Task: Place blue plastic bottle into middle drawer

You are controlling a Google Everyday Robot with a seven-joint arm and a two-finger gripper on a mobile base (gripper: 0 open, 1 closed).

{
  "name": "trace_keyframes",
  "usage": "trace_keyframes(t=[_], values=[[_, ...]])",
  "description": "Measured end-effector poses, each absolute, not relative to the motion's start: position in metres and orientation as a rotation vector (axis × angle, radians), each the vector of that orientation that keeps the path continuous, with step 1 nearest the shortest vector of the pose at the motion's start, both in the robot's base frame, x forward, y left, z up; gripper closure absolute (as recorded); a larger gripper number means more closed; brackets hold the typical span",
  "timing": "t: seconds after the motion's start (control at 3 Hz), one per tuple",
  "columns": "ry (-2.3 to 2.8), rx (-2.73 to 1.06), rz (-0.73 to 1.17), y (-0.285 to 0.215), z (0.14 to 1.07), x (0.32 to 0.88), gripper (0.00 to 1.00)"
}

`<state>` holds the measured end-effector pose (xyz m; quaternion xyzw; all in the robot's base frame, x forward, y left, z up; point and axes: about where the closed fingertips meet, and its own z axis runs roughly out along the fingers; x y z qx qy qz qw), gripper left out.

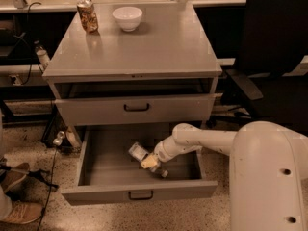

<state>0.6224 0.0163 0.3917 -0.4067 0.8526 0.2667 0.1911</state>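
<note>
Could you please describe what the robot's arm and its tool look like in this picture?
The arm is smooth, glossy white, built of rounded tubular segments, widening into a bulky white housing with two small dark holes. No cables or markings show. The tool, down inside the open middle drawer, is small and pale yellowish-tan at its tip.

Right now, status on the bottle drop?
Gripper low inside the open middle drawer. Blue plastic bottle in the drawer, tilted, at the gripper. Can and bowl up top, out of the way.
</note>
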Motion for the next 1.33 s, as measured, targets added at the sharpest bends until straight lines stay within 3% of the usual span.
trace_keyframes(t=[0.67,1.33], values=[[2.385,-1.096,0.735,0.004,0.397,0.62,0.05],[2.379,-1.046,0.68,-0.017,0.41,0.622,0.0]])
